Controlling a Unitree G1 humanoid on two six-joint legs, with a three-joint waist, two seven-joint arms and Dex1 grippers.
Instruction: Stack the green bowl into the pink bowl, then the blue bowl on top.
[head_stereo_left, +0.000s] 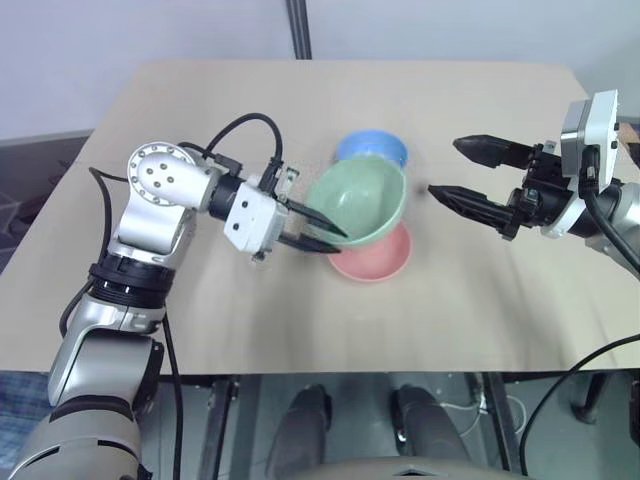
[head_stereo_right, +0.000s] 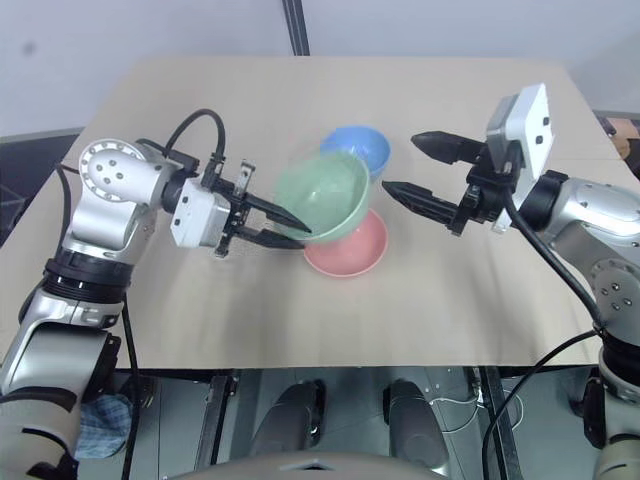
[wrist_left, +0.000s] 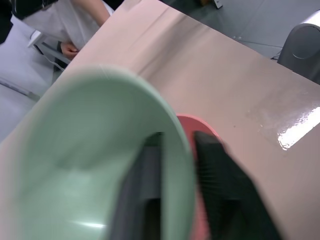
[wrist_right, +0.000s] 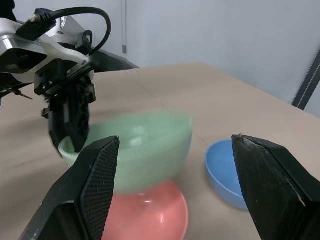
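The green bowl (head_stereo_left: 360, 200) hangs tilted just over the pink bowl (head_stereo_left: 380, 262), its lower edge down at the pink bowl's rim. My left gripper (head_stereo_left: 338, 240) straddles the green bowl's near rim, one finger inside and one underneath. In the left wrist view a slim gap shows between the rim (wrist_left: 175, 165) and the outer finger (wrist_left: 220, 190), so the jaws stand open. The blue bowl (head_stereo_left: 372, 146) rests on the table just behind the other two. My right gripper (head_stereo_left: 443, 166) hovers to their right, partly open, holding nothing.
The tan table (head_stereo_left: 200, 120) has free room left, right and in front of the bowls. In the left wrist view a person's hand (wrist_left: 65, 47) shows beyond the table's edge. A dark post (head_stereo_left: 298, 30) rises behind the table.
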